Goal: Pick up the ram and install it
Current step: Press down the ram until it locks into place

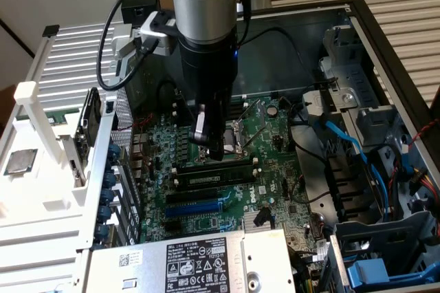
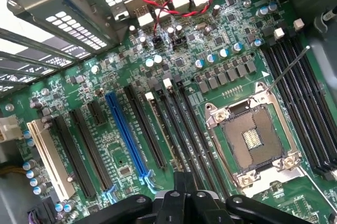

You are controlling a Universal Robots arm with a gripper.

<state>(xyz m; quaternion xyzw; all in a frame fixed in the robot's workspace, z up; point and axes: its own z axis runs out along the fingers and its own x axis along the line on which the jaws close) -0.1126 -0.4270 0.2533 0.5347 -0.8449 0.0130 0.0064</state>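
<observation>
The ram [image 1: 237, 163] stands on edge in a memory slot of the green motherboard [image 1: 275, 169], just in front of the CPU socket [image 2: 253, 140]. In the wrist view the ram [image 2: 160, 124] is a thin brownish-green strip between the black slots with white end clips. My gripper [image 1: 217, 153] hangs straight down over the ram's middle, shut, with nothing held between its fingers. Its dark fingertips [image 2: 180, 184] sit right above the ram's top edge. I cannot tell whether they touch it.
The board lies inside an open computer case [image 1: 385, 45]. A blue expansion slot [image 2: 126, 134] runs beside the memory slots. A labelled power supply [image 1: 185, 262] sits at the front, blue cables [image 1: 344, 142] and drive cages on the exterior view's right, and a red-black wire [image 2: 168, 3] near the rear ports.
</observation>
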